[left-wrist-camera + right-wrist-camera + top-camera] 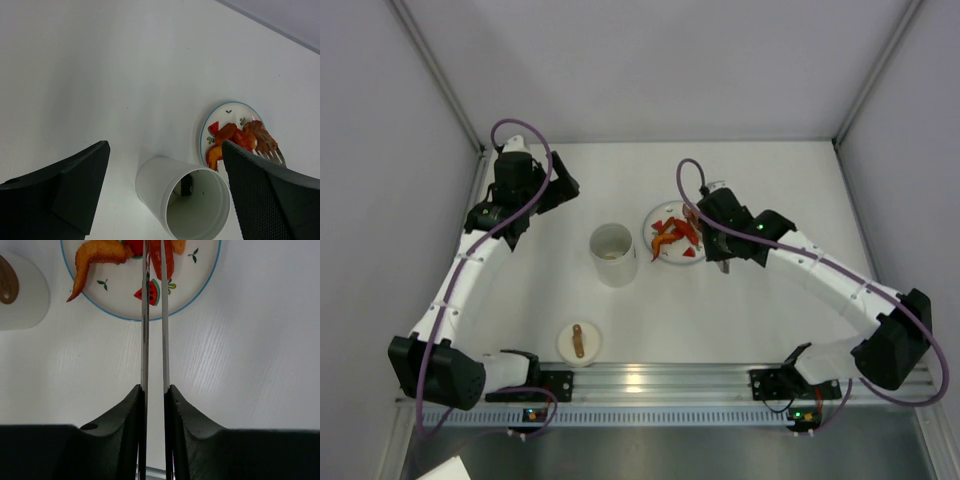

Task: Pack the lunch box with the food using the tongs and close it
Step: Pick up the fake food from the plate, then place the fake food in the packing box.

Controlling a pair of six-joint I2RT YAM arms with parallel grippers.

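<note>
With black right gripper (154,390) clamped on slim silver metal tongs (145,330), pinching red food strip (168,262) at twelve o'clock firmly, still over plate beside white cylindrical lunch box (613,255).

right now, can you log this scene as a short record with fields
container: white cylindrical cup, upright, open
lid: round white lid with brown strap, on table, off the cup
food: orange and red pieces on blue-rimmed white plate
tongs: thin silver metal tongs, tips over plate
right gripper: shut on tongs
left gripper: open, empty
</note>
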